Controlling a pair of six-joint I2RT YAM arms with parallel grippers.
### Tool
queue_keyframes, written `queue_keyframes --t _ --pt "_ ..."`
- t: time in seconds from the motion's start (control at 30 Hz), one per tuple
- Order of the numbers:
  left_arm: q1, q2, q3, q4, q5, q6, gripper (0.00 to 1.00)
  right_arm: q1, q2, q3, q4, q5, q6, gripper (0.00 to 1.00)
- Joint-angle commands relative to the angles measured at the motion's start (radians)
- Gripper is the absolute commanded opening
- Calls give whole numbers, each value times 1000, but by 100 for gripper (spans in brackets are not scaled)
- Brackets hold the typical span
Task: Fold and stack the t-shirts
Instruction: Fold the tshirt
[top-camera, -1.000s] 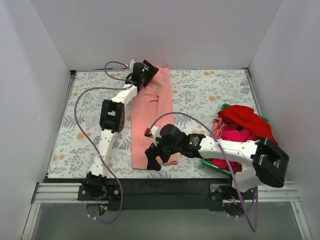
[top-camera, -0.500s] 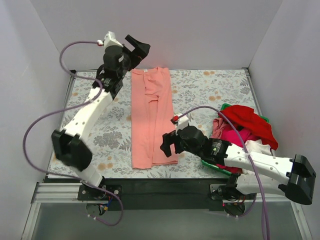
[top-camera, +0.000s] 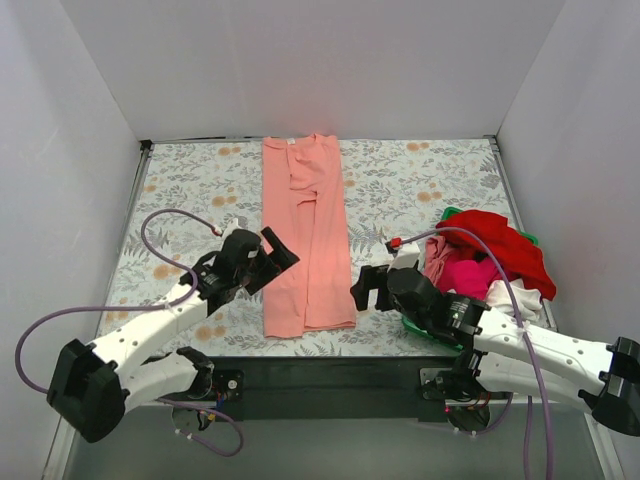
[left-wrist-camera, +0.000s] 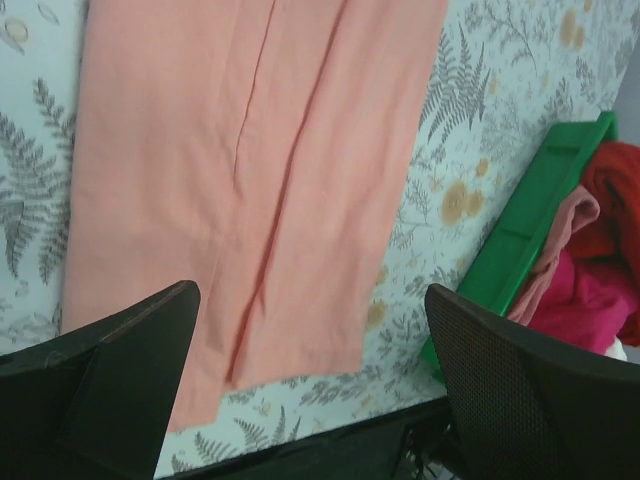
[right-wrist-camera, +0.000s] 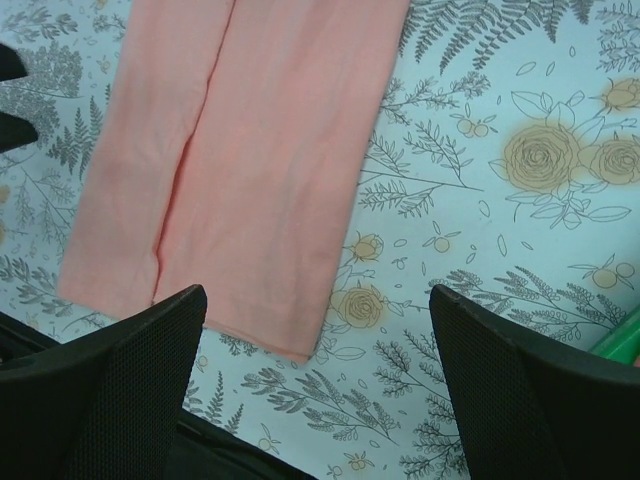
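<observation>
Lying flat as a long folded strip down the middle of the floral-patterned table (top-camera: 420, 185), the salmon-pink short-sleeved cloth t-shirt (top-camera: 305, 235) is free of both arms. The left gripper (top-camera: 275, 252) hangs above its left part and the right gripper (top-camera: 368, 288) off its near right corner, each with jaws spread wide, gripping nothing. A heap of red, magenta and white t-shirts (top-camera: 488, 240) fills the green plastic basket (top-camera: 447, 214) at the right.

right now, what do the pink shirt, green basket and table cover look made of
Pink shirt: soft matte cloth, probably cotton; it lies limp and flat with creases and fold lines.
Green basket: looks like hard plastic, smooth, with a straight moulded rim.
Table cover: flower-printed sheet, matte, lying smooth; cloth or vinyl, I cannot tell.
</observation>
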Motion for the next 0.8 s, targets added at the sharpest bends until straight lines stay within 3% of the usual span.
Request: queue_keyframes --t 0.0,0.1,0.3,0.67,0.77 --pt "-57 -120 -25 -105 -3 -85 96 -2 -25 -31 15 2 54 98" --pt "-111 -149 -103 -204 -5 -143 96 -2 -16 -38 17 -62 57 98" --pt "-165 -194 -209 -227 33 -210 94 -2 63 -28 18 -148 49 98" --pt "-179 -152 -257 -279 18 -238 67 -2 253 24 18 -245 60 92" --pt "-179 -157 -256 -325 -19 -258 64 -2 276 24 20 -250 74 91"
